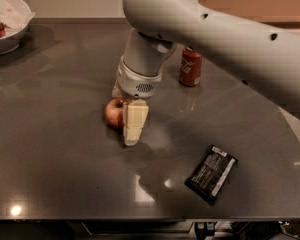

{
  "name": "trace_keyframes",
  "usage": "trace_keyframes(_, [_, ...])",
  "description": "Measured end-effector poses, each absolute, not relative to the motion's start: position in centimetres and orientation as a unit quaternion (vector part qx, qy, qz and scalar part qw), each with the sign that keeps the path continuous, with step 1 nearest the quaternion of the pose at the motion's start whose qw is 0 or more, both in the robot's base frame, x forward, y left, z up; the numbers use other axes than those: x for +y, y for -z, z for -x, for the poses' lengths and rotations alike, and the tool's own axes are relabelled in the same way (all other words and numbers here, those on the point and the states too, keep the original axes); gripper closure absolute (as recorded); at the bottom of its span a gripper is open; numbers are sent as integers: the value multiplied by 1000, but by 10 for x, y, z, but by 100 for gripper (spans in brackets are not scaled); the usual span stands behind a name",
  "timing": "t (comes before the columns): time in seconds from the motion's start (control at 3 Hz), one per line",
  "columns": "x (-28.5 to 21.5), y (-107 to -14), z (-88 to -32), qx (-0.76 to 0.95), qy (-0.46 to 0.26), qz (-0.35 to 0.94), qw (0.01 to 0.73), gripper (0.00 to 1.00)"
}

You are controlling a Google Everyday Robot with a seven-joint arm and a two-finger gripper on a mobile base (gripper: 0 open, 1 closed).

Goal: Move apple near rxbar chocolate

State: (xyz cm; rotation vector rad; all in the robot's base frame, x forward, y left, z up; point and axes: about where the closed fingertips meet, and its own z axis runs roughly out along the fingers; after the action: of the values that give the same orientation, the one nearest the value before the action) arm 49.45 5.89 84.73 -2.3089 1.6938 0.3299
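The red apple rests on the dark table, left of centre. My gripper has come down over it and is open. One pale finger stands against the apple's right front side; the other finger shows just behind the apple. The rxbar chocolate, a flat black bar with pale lettering, lies at the front right, well apart from the apple. My grey arm reaches in from the upper right.
A red soda can stands behind and to the right of the gripper, partly under the arm. A white bowl with food sits at the far left corner. The table's front edge runs along the bottom.
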Motion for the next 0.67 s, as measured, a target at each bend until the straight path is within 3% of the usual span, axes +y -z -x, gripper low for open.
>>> trace_keyframes(0.67, [59, -853, -497, 587, -117, 790, 132, 63])
